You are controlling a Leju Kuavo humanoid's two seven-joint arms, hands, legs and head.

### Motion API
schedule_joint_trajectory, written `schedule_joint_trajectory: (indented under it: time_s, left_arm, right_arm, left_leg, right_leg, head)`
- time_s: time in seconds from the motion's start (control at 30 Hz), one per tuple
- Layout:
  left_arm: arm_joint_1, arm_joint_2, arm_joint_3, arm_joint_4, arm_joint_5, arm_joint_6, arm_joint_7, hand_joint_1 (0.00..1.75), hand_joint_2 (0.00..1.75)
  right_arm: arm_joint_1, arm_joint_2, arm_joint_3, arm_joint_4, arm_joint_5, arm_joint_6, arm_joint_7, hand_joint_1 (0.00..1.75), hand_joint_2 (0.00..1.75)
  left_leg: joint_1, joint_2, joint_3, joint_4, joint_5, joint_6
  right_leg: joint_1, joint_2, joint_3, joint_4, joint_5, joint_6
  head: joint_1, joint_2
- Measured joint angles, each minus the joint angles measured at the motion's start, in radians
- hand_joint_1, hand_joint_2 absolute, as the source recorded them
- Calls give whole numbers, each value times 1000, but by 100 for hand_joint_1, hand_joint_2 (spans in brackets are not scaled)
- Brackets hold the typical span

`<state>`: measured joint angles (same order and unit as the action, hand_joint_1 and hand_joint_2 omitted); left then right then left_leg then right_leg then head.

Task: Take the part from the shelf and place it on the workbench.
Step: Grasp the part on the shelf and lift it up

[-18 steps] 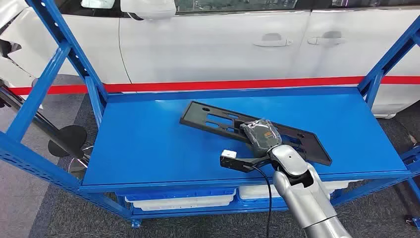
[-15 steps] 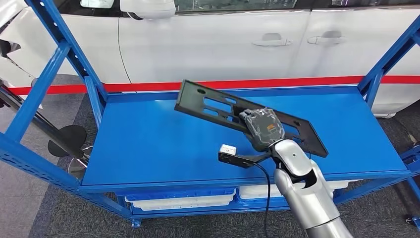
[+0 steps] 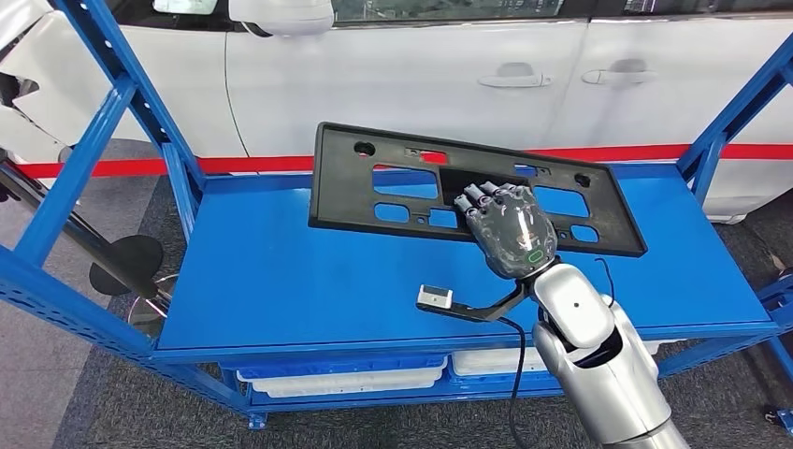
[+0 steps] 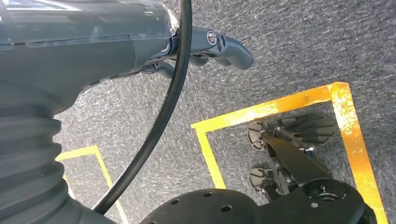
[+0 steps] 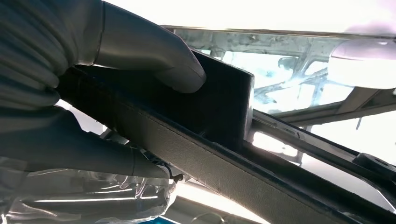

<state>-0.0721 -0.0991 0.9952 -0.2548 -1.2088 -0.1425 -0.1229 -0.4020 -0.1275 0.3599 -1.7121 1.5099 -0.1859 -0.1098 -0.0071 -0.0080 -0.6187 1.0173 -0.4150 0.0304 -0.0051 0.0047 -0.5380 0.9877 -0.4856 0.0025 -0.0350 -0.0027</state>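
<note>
No legible text, label or sign anywhere

A blue metal shelf (image 3: 281, 281) stands on grey floor (image 3: 93, 412) beside a white car (image 3: 421, 84), with white bins (image 3: 341, 382) on its lower level.

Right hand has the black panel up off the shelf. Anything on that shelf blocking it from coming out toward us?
Nothing visible does. The right hand holds the black panel tilted up above the blue shelf, whose front edge is open. The blue uprights stand only at the sides. The workbench can't be judged.
</note>
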Motion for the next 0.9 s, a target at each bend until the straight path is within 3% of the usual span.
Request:
schedule_joint_trajectory:
  time_s: [0.07,0.13,0.23,0.27,0.3,0.33,0.43,0.5,0.57,0.63,0.7,0.77,0.8,0.83,0.9]
  left_arm:
    - [0,1,0,0,-4,1,1,0,175]
    - [-1,1,0,0,-6,0,3,0,175]
    - [-1,1,0,0,-7,-1,3,0,175]
    - [-1,1,0,0,-7,-1,3,0,175]
    - [-1,1,0,0,-8,-1,3,0,175]
    - [-1,1,0,0,-8,-1,3,0,175]
    - [-2,1,0,0,-9,-2,3,0,175]
    - [-3,1,1,0,-10,-2,3,0,175]
    - [-1,1,1,0,-10,-2,3,0,175]
    - [2,1,1,0,-10,-2,4,0,175]
    - [2,0,2,0,-10,1,6,0,175]
    - [1,0,4,0,-9,4,11,0,175]
    - [1,0,6,0,-8,4,15,0,175]
    - [1,0,8,0,-5,3,18,0,175]
    - [0,2,16,0,6,0,21,0,175]
  right_arm:
    - [0,-13,9,0,10,-1,3,175,175]
    - [-2,-28,15,-2,21,-3,6,175,175]
    - [-6,-53,27,-3,36,-5,15,175,175]
    - [-6,-60,31,-3,40,-6,17,175,175]
    - [-5,-67,34,-3,42,-5,19,175,175]
    - [-5,-73,36,-3,44,-5,20,175,175]
    - [-10,-86,42,-3,49,-5,23,175,175]
    - [-12,-93,45,-3,50,-4,25,175,175]
    - [-11,-99,48,-3,51,-3,27,175,175]
    - [-11,-101,51,-2,51,-2,28,175,175]
    - [-9,-104,52,-2,52,-1,30,175,175]
    - [-4,-106,53,-2,53,-1,33,175,175]
    - [-1,-107,54,-3,53,-1,35,175,175]
    - [0,-108,57,-3,54,1,41,175,175]
    - [-5,-108,71,-5,57,12,64,175,175]
  left_leg:
    - [2,1,1,-4,4,6]
    - [8,3,5,-15,13,12]
    - [12,5,3,-21,18,16]
    - [13,5,1,-19,19,16]
    - [13,5,-1,-17,20,15]
    - [15,5,-4,-14,20,14]
    - [18,3,-17,2,22,2]
    - [16,1,-26,9,27,-13]
    - [17,-1,-32,8,37,-28]
    - [21,1,-48,31,9,-40]
    - [24,3,-80,124,-79,-45]
    - [25,3,-108,247,-156,-47]
    - [24,3,-106,281,-166,-46]
    - [23,3,-87,283,-156,-43]
    - [17,3,-2,188,-109,-29]
  right_leg:
    - [0,0,1,-1,0,6]
    - [0,0,-7,23,-24,13]
    - [-6,0,-75,190,-126,23]
    - [-10,0,-98,245,-146,26]
    - [-13,0,-107,269,-145,29]
    - [-17,-1,-98,257,-125,32]
    - [-26,-1,-8,87,-43,38]
    - [-22,3,13,33,-30,30]
    - [-18,5,2,34,-21,14]
    - [-18,2,-12,33,-8,-6]
    - [-16,-1,-29,32,8,-22]
    - [-9,-3,-50,34,22,-29]
    - [-6,-3,-61,36,29,-30]
    - [-2,-4,-72,38,35,-31]
    - [4,-4,-90,42,48,-31]
  head:
    - [0,0]
    - [0,0]
    - [0,0]
    - [0,0]
    - [0,0]
    - [0,0]
    - [0,0]
    - [0,0]
    - [0,0]
    - [0,0]
    - [0,0]
    - [0,0]
    - [0,0]
    - [0,0]
    - [0,0]
